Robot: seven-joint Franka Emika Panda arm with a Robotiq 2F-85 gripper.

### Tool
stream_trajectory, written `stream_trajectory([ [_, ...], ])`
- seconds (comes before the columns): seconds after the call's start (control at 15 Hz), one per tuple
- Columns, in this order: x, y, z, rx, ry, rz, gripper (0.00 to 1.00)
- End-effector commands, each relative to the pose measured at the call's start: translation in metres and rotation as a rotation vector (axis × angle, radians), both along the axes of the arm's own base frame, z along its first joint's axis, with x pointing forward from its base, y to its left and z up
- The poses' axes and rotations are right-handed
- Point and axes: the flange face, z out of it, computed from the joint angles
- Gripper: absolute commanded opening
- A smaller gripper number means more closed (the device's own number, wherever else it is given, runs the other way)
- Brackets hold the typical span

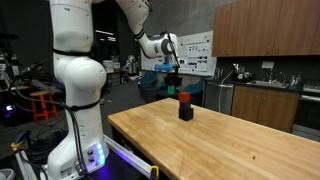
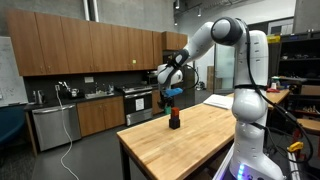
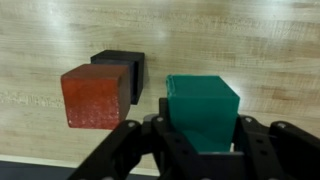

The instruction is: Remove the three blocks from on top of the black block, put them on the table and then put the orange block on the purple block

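- In an exterior view the white robot base [image 1: 75, 90] fills the left of the frame, and its arm arches toward the upper middle.
- At frame centre the gripper [image 1: 175, 82] hangs in the air above the far end of the table [image 1: 230, 140].
- Just right of it and lower stands a short stack. The orange block [image 1: 184, 99] sits on top of a dark block [image 1: 186, 113]. At this size it cannot be told whether the dark part is one cube or two.
- Wooden cabinets [image 1: 260, 30] take up the upper right.
- In the wrist view the orange block [image 3: 97, 95] lies left of centre. The dark block [image 3: 120, 65] shows from behind its upper right edge, touching it. Black or very dark purple cannot be told apart here.
- Right of centre, apart from those two, is the green block [image 3: 203, 105]. It is clamped in the gripper [image 3: 203, 135], with one black finger [image 3: 160, 140] against each side at the bottom of the frame.
- The light wood table [image 3: 240, 40] fills the background.
- In the opposite exterior view the cabinets [image 2: 80, 45] are on the left.
- At centre the gripper [image 2: 170, 88] holds the green block [image 2: 172, 93] just left of the orange block [image 2: 174, 113], clear of it.
- The robot base [image 2: 245, 164] stands at the right.
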Motion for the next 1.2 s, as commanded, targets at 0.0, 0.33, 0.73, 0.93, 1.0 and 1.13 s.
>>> stream_trajectory([
  [0.0,0.001,0.006,-0.005,0.003,0.004,0.020,0.24],
  [0.33,0.004,0.031,-0.030,0.016,0.021,0.083,0.24],
  [0.73,0.007,0.070,-0.079,0.016,0.071,0.179,0.24],
  [0.93,0.006,0.085,-0.104,0.030,0.106,0.226,0.24],
  [1.0,0.006,0.090,-0.112,0.034,0.117,0.243,0.24],
  [1.13,0.007,0.096,-0.123,0.040,0.131,0.268,0.24],
])
